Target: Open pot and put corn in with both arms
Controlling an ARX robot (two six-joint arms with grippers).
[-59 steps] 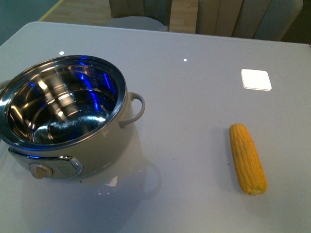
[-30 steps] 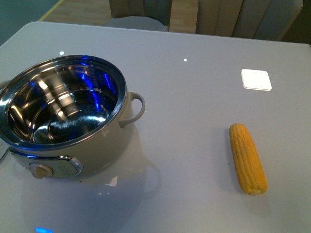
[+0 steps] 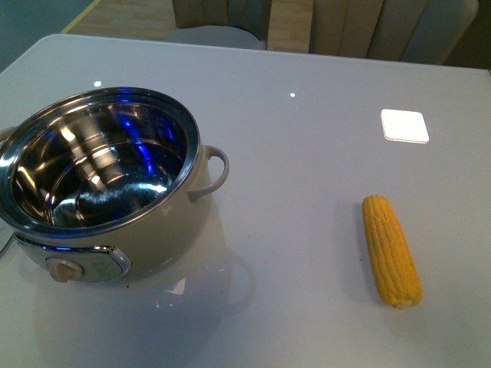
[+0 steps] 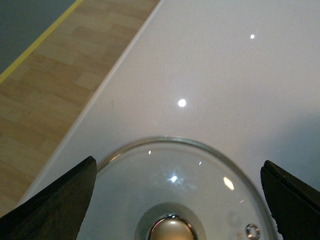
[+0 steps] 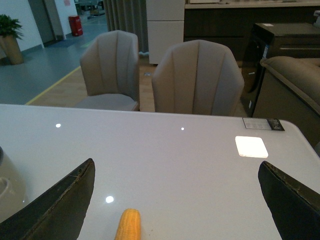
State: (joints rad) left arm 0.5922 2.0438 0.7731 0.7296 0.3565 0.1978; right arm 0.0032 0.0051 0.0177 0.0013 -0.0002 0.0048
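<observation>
Getting halfway: pot standing uncovered near the counter's left edge, lid lying beneath the left gripper, gaping wide, holding nothing. Remaining: lifting the corn lying toward the right edge, below the right gripper, likewise gaping, empty.

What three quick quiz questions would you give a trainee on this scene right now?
1. True or false: the pot has no lid on it.
2. Where is the corn? A: inside the pot. B: on the table, to the right of the pot. C: on the floor.
3. Short answer: in the left wrist view, what shows between the open left jaws?

Key: 1 true. 2 B. 3 the glass lid.
</observation>
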